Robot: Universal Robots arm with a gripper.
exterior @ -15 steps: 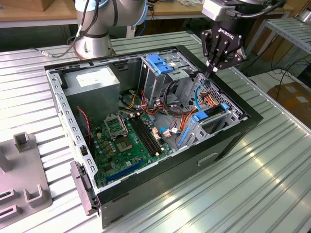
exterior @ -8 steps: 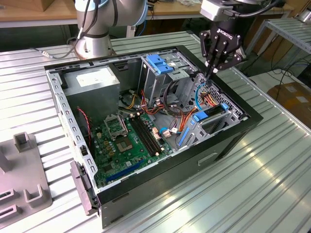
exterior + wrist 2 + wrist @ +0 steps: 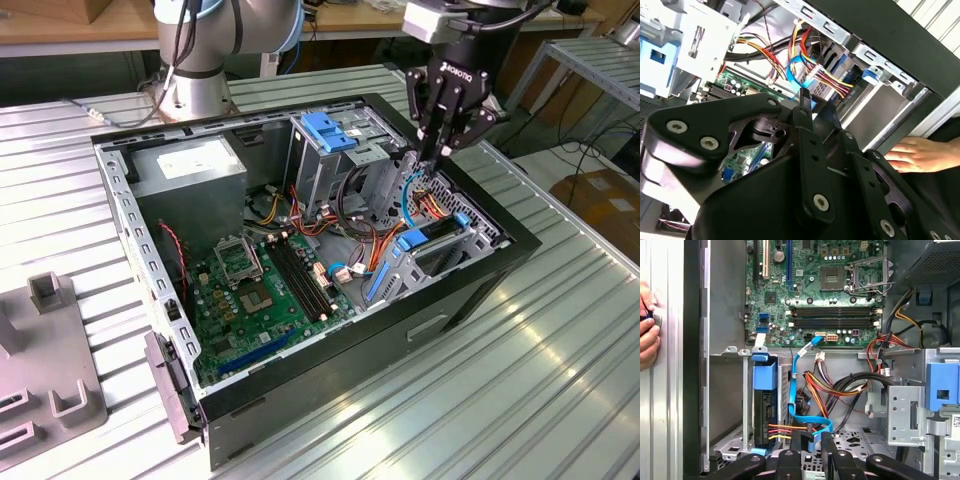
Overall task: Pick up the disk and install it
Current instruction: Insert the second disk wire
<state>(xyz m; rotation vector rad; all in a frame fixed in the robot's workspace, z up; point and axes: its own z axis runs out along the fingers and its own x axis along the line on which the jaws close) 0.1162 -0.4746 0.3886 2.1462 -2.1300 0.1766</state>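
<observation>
Over the open computer case (image 3: 300,250), near its right edge, hangs the end effector (image 3: 437,150). Its black fingers (image 3: 447,120) point down into the case and are drawn close together, and I see nothing held between them. The tips stand just above a bundle of red, yellow and orange cables (image 3: 432,205) and a flat blue cable (image 3: 799,385) that curves down from the green motherboard (image 3: 815,290).

The disk (image 3: 764,410) is already inside the case. It stands on its edge in the grey metal bay (image 3: 730,395) at the front corner, with the blue carrier rail on its upper end and coloured wires plugged into its side. In the exterior view the same disk (image 3: 440,240) lies in the bay just below the end effector, not touching it.

A wider blue bracket (image 3: 330,130) tops the grey cage (image 3: 325,165) farther back in the case. The case rests on a desk (image 3: 520,370) of ribbed metal. A person's hand (image 3: 920,155) lies on the desk just outside the case wall, and in the first wrist view a hand (image 3: 647,325) is beside the case wall too.
</observation>
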